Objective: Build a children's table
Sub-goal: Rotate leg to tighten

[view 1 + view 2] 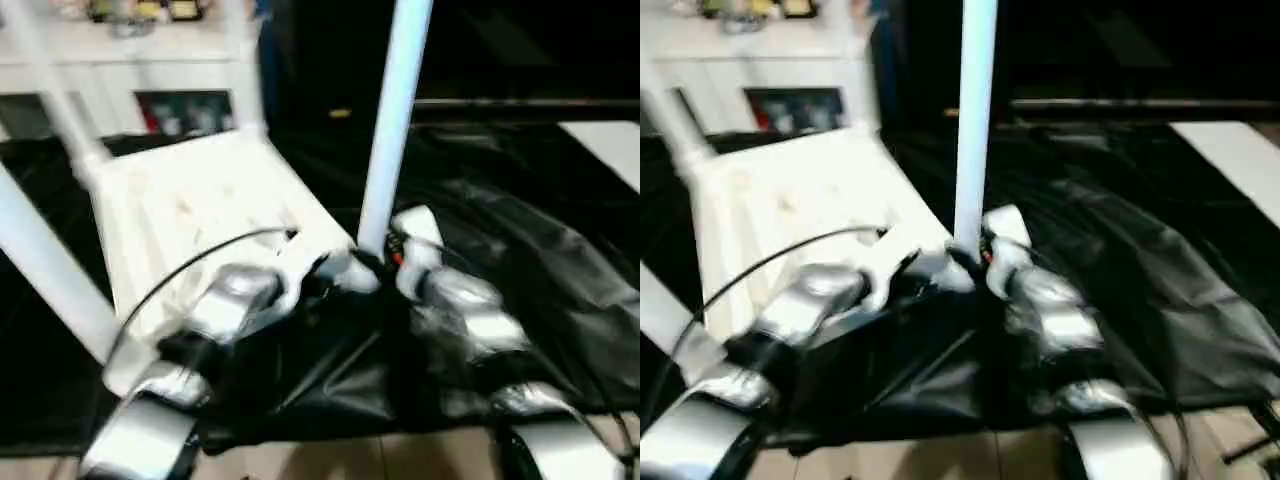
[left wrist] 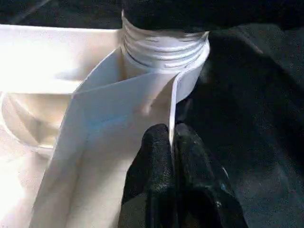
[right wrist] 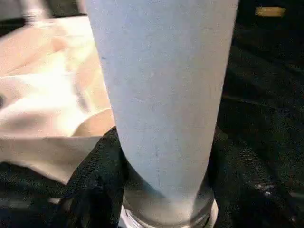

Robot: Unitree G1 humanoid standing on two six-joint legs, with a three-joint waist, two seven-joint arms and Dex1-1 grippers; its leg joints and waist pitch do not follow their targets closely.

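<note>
The white tabletop lies upside down on a black sheet, ribbed underside up. Three white legs stand in its sockets: one at the near left, one at the far left, one at the far right. A fourth leg stands upright at the near right corner with my right gripper shut around its base; black fingers flank the tube. My left gripper is shut on the thin rim wall of the tabletop, just beside the leg's threaded end.
A white cabinet with glass doors stands behind the tabletop. The crumpled black sheet spreads to the right, with a white panel at its far right edge. A black cable arcs over my left forearm. Tiled floor shows at the near edge.
</note>
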